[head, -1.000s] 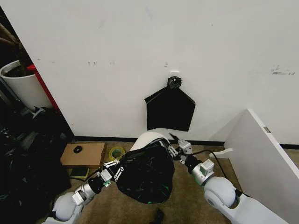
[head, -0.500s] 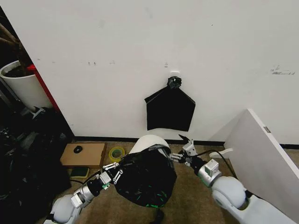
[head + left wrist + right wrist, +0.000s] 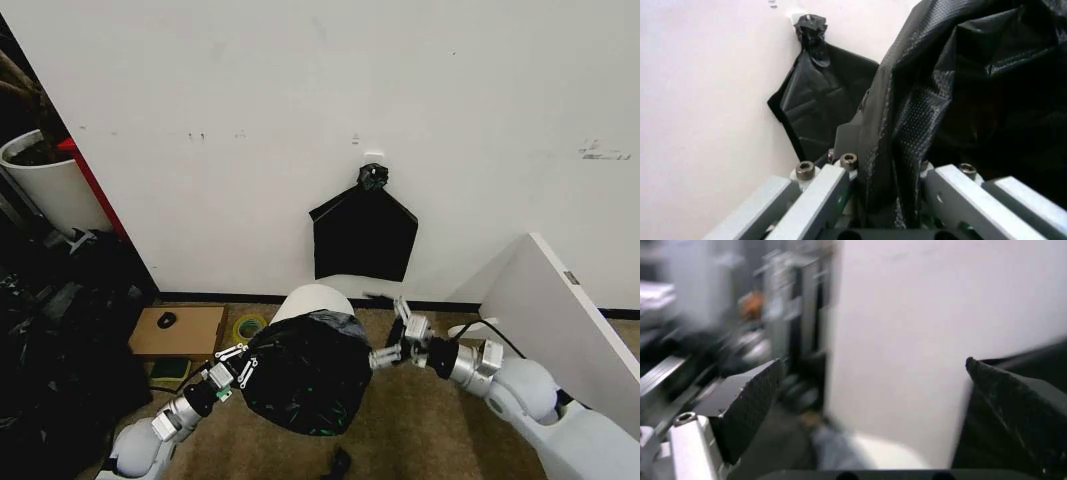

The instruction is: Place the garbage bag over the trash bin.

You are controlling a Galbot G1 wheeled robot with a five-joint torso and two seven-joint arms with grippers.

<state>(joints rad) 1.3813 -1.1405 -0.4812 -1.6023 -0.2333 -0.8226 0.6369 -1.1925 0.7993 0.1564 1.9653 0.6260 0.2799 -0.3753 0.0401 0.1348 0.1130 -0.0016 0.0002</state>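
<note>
Stretching the glossy black plastic garbage bag around the round white bin, left gripper pinches its edge (right gripper gapes, holding nothing).

The garbage bag at lower centre of the head view is glossy black with pale wrinkle highlights and a few green glints near its lower edge; in the left wrist view its film shows a fine dotted texture. The trash bin showing above it is plain white. Both the left gripper and the right gripper are silver-grey metal with black parts. Above, a matte black bag hangs on the white wall. The floor is brown. At lower left sit a tan cardboard box and a yellow-green tape roll.
</note>
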